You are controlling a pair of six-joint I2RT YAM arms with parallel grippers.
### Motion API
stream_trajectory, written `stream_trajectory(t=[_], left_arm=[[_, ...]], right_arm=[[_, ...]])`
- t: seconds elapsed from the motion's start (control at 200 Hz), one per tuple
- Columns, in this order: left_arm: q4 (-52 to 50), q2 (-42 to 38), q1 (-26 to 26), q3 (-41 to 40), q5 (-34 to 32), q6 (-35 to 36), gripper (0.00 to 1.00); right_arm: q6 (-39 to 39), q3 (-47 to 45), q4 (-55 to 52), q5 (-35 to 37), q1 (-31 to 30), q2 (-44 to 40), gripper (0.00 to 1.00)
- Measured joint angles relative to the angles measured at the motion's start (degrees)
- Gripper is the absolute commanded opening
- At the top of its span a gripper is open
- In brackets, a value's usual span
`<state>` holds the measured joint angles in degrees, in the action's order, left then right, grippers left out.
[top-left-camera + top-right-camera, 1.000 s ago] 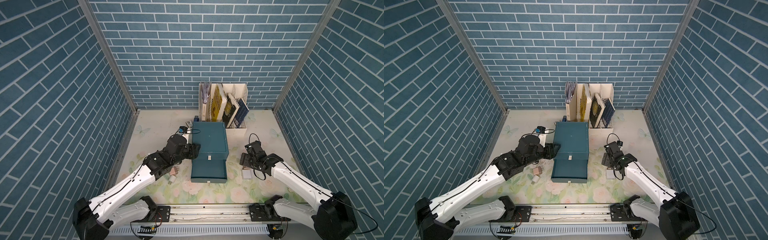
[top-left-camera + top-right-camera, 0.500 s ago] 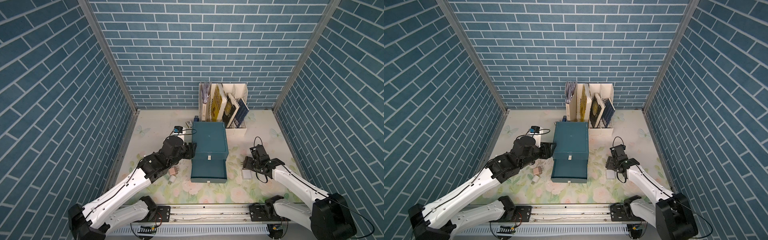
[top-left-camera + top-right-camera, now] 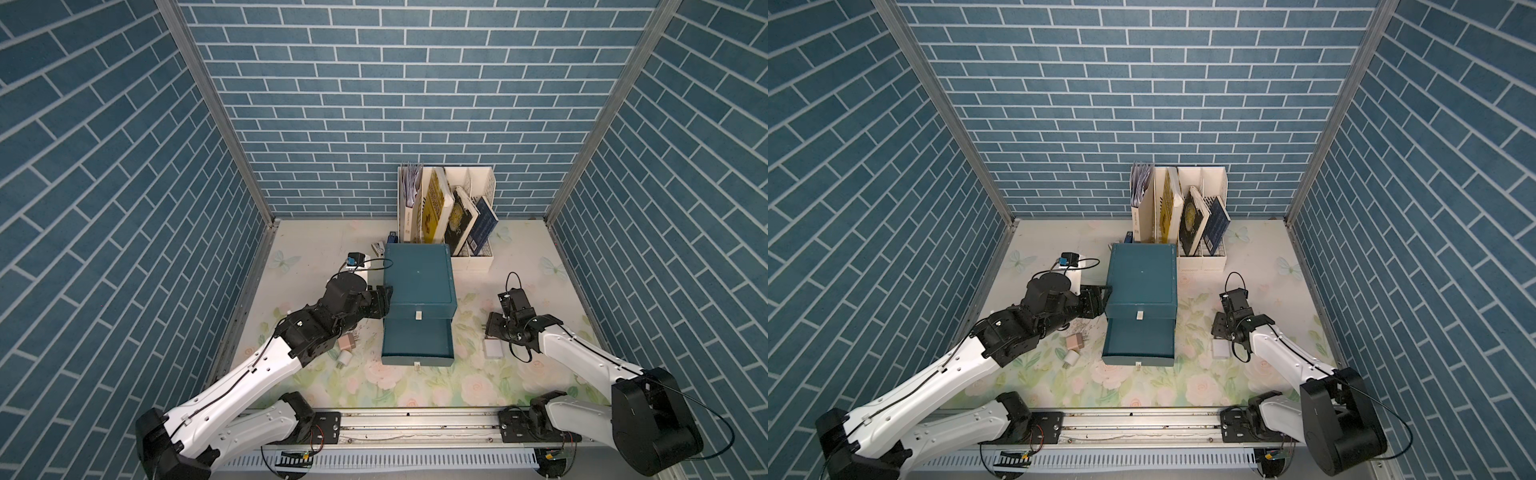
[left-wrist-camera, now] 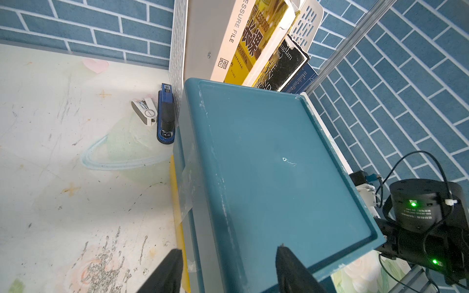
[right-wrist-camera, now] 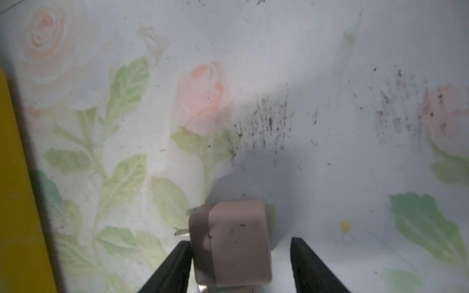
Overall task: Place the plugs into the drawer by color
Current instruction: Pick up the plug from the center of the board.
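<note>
left gripper [image 4: 228, 248]: apart, astride left top edge of teal box [image 3: 417, 278] | right gripper [image 5: 240, 241]: apart around pale plug [image 5: 238, 228] on table [image 3: 374, 390] right of drawer [image 3: 415, 343], one finger [image 5: 175, 266] touching it | drawer: pulled out toward near side | pink plug [image 3: 347, 343], white plug [image 3: 344, 358]: on table left of drawer

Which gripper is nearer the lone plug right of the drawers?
Right. The right gripper straddles the plug; the left gripper is on the opposite side of the drawer box.
</note>
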<state>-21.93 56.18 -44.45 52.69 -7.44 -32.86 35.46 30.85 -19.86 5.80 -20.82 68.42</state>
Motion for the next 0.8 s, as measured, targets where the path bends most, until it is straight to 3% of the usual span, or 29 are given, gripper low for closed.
stream_trajectory(t=[0.135,0.28,0.35,0.435,0.52,0.59,0.8], left_arm=[[0.02,0.02,0.00,-0.13,0.02,-0.11,0.64],[0.33,0.02,0.00,-0.61,0.04,-0.13,0.64],[0.37,0.02,0.00,-0.76,0.17,-0.13,0.63],[0.42,0.02,0.00,-1.03,0.22,-0.13,0.64],[0.35,0.02,0.00,-1.29,0.22,-0.13,0.64],[0.39,0.00,0.00,-1.36,0.24,-0.15,0.64],[0.61,-0.33,0.00,-1.62,0.94,-0.24,0.64]], right_arm=[[-0.02,-0.48,0.90,-0.22,0.00,0.26,0.57],[-0.46,-0.90,1.53,-0.20,0.09,0.90,0.56],[-0.74,-0.94,1.68,-0.20,0.11,1.16,0.45],[-0.98,-1.01,2.19,-0.17,0.11,1.16,0.43],[-0.98,-1.05,2.21,-0.02,0.13,1.09,0.28],[-0.98,-1.05,1.62,0.02,0.11,0.61,0.22],[-0.74,1.53,-6.56,1.84,-2.73,-12.61,0.09]])
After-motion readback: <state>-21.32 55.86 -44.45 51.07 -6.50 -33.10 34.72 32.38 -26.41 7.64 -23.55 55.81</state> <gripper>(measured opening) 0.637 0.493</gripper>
